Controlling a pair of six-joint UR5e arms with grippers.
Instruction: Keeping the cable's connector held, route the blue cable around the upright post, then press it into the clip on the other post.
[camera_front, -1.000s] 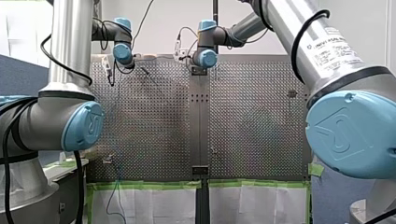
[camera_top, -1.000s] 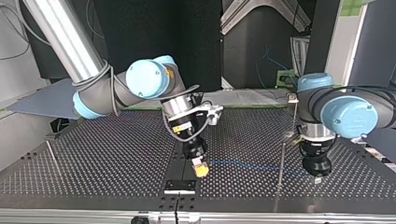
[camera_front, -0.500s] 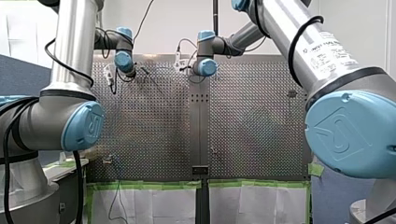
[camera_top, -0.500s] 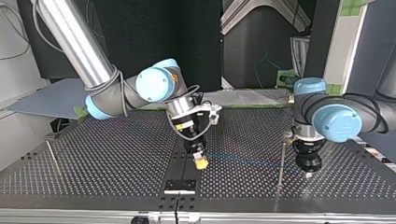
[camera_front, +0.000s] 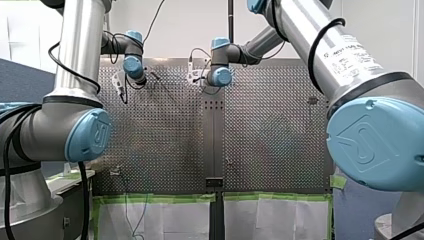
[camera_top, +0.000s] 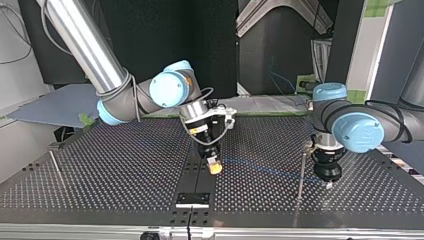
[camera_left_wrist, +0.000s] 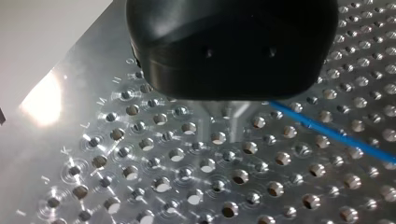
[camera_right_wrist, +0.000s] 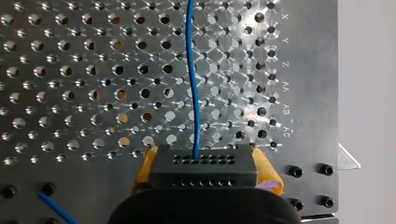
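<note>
1. The right pincer (camera_right_wrist: 205, 155) is clenched on the connector (camera_right_wrist: 204, 170), yellow pads (camera_right_wrist: 148, 163) either side. The cable (camera_right_wrist: 192, 84) leaves it straight out over the table (camera_right_wrist: 70, 56). Risk: a hard pull from the far end drags or twists the connector out of the pads
2. The left pincer (camera_left_wrist: 229, 119) looks clenched on the cable, low over the table, just beside the post (camera_top: 301, 172) at the top view's right. The cable spans between the two pincers and is not yet round the post. Which side of the post it passes: cannot tell
3. Risk: the post is thin and the left pincer sits close. A tight sweep could knock or bend it; a loose one could let the cable ride up and slip off the top
4. Risk: the cable slides through the metal tips mid-sweep, and tension is lost
5. The other post (camera_top: 55, 167) stands well apart at the top view's left; the clip is too small to make out. The carry there runs past the right pincer, so the cable could snag on it, or the arms could crowd each other
</note>
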